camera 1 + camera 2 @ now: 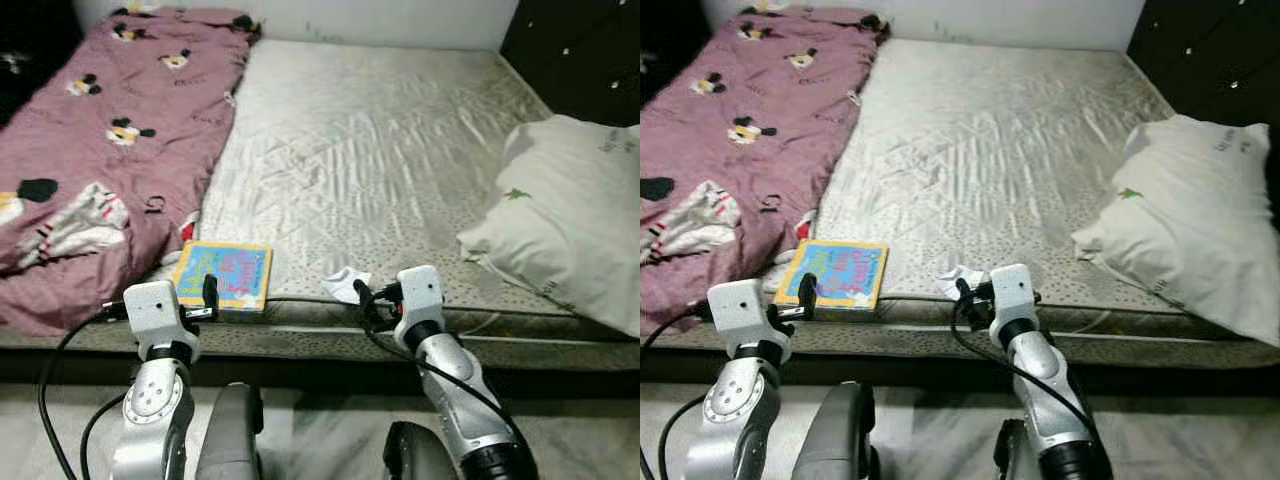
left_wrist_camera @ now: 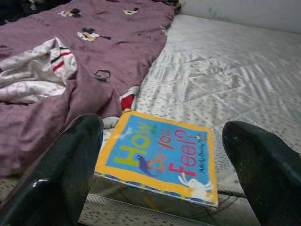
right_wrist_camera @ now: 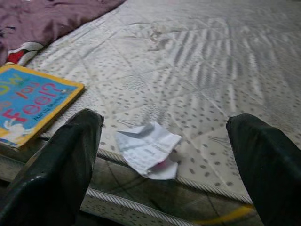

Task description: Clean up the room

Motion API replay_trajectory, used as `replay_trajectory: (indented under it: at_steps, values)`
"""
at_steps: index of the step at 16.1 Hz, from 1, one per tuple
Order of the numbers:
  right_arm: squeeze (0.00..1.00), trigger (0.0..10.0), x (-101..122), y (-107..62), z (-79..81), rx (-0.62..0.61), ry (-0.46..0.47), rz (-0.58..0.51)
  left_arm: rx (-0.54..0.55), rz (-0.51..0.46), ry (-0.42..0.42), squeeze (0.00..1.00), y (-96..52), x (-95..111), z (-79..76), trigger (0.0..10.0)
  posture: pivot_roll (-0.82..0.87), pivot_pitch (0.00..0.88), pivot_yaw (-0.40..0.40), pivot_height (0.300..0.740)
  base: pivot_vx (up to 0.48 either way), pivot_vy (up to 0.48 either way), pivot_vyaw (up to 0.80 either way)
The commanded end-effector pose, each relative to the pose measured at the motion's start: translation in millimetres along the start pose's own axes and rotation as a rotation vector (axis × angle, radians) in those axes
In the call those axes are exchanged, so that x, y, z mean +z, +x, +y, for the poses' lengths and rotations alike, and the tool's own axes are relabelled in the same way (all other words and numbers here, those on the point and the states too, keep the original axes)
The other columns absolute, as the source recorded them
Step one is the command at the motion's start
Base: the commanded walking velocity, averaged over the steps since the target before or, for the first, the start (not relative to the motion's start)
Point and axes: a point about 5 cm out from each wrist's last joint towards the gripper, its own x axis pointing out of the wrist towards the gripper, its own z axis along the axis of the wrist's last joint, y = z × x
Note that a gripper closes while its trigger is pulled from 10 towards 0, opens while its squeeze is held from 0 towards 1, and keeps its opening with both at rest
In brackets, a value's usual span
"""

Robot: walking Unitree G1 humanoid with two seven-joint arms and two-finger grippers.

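Note:
A children's book (image 1: 225, 277) with a yellow border and blue cover lies flat at the mattress's front edge, close to the purple blanket. My left gripper (image 1: 206, 297) hovers just in front of the book (image 2: 160, 157), open, with nothing between its fingers. A crumpled white paper (image 1: 345, 279) sits on the mattress edge to the right of the book. My right gripper (image 1: 364, 297) is open right before this paper (image 3: 148, 148), which lies between the lines of its two fingers (image 3: 70, 155) without touching them.
A purple cartoon-print blanket (image 1: 110, 130) with white clothing bunched in it covers the bed's left side. A large white pillow (image 1: 570, 220) lies at the right. The bare mattress (image 1: 370, 150) stretches between them. Dark furniture (image 1: 580, 60) stands at the far right.

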Motion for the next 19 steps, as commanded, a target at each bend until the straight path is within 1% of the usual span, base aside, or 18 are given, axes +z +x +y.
replay_trajectory:
  at_steps: [1, 2, 5, 10, 19]
  values:
    - [0.00, 10.0, -1.8, -0.4, -2.5, 0.003, 0.004, 0.006, -0.016, -0.001, -0.004, 0.00, -0.5, 0.4, -3.1, 10.0, 0.03, 0.080, -0.032, 0.596, 0.000, 0.000, 0.00]
    - [0.00, 10.0, -2.0, -0.2, -1.9, 0.010, 0.007, 0.006, -0.016, 0.000, -0.003, 0.00, -0.6, 0.3, -3.0, 10.0, 0.03, 0.077, -0.031, 0.596, 0.000, 0.000, 0.00]
    - [0.00, 10.0, -2.6, -0.3, -1.4, 0.015, 0.013, 0.007, -0.017, 0.002, -0.004, 0.00, -0.1, 0.1, -3.1, 10.0, 0.03, 0.077, -0.031, 0.576, 0.000, 0.000, 0.00]
    - [0.00, 10.0, -3.6, -0.2, -1.0, 0.018, 0.014, 0.012, -0.032, -0.002, -0.012, 0.00, -0.4, 0.3, -4.4, 10.0, 0.03, 0.075, -0.031, 0.576, 0.000, 0.000, 0.00]
    - [0.00, 10.0, -4.2, -0.3, 0.5, 0.034, 0.007, 0.016, -0.048, 0.001, -0.022, 0.00, -1.8, -0.1, -6.0, 10.0, 0.03, 0.084, -0.031, 0.576, 0.352, 0.000, 0.00]
